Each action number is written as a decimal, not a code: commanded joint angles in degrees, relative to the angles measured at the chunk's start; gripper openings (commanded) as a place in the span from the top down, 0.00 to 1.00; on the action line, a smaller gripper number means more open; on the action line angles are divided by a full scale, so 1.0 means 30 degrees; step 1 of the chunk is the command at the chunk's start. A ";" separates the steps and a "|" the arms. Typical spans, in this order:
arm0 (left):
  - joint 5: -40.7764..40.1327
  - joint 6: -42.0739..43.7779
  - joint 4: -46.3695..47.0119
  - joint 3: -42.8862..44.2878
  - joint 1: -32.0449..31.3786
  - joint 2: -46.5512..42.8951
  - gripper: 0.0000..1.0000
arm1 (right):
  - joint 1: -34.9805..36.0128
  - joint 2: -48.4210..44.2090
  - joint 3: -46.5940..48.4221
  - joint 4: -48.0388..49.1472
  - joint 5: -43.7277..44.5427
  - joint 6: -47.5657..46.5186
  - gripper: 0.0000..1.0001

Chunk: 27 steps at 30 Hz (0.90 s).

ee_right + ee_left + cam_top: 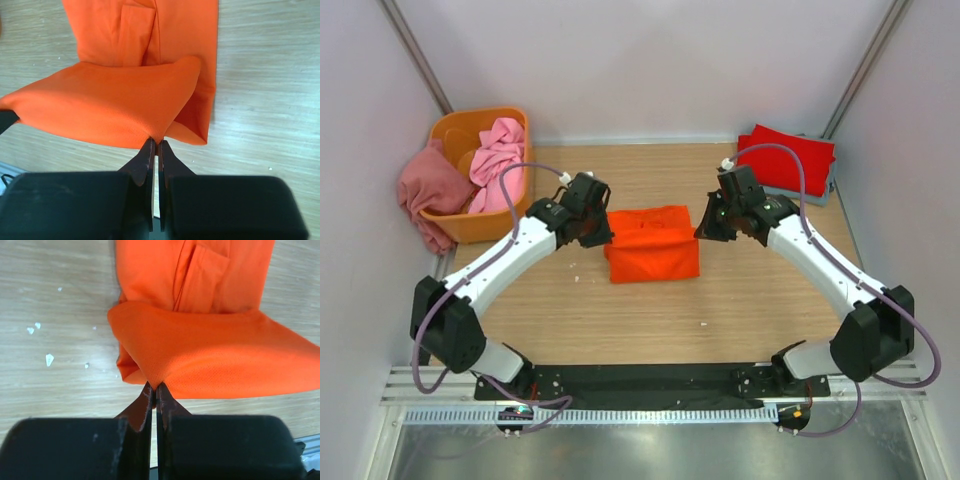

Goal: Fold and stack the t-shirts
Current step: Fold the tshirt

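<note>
Left gripper (156, 386) has its jaws pressed together on a corner of the bright orange t-shirt (210, 355), holding that edge lifted off the desk (55, 300). The right gripper (156, 142) pinches the opposite corner the same way. The raised layer spans between them above the rest of the shirt, which lies flat mid-desk. A red t-shirt (788, 158) lies folded at the far right corner on a grey-blue one (831, 186), of which only the edge shows. Far left, a light pink shirt (498, 160) sits in the orange tub (460, 228), and a dusty rose shirt (428, 190) drapes over the tub's left rim.
</note>
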 commanded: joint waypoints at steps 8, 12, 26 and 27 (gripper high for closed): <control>0.2334 0.1175 -0.0275 0.3569 0.1567 0.2975 0.99 | -0.0932 0.1691 0.2935 -0.0381 0.0459 -0.1211 0.99; 0.3300 0.1204 -0.0391 0.4242 0.1949 0.4000 0.99 | -0.0991 0.2631 0.3432 -0.0351 0.0135 -0.1446 0.99; 0.5115 0.1936 -0.1505 0.8047 0.4993 0.8390 0.94 | -0.2221 1.0326 1.0719 -0.1081 -0.1037 -0.2618 0.99; 0.5727 0.2226 -0.1505 0.9445 0.5316 1.0224 0.94 | -0.2396 1.1439 1.2933 -0.1287 -0.1008 -0.2619 0.99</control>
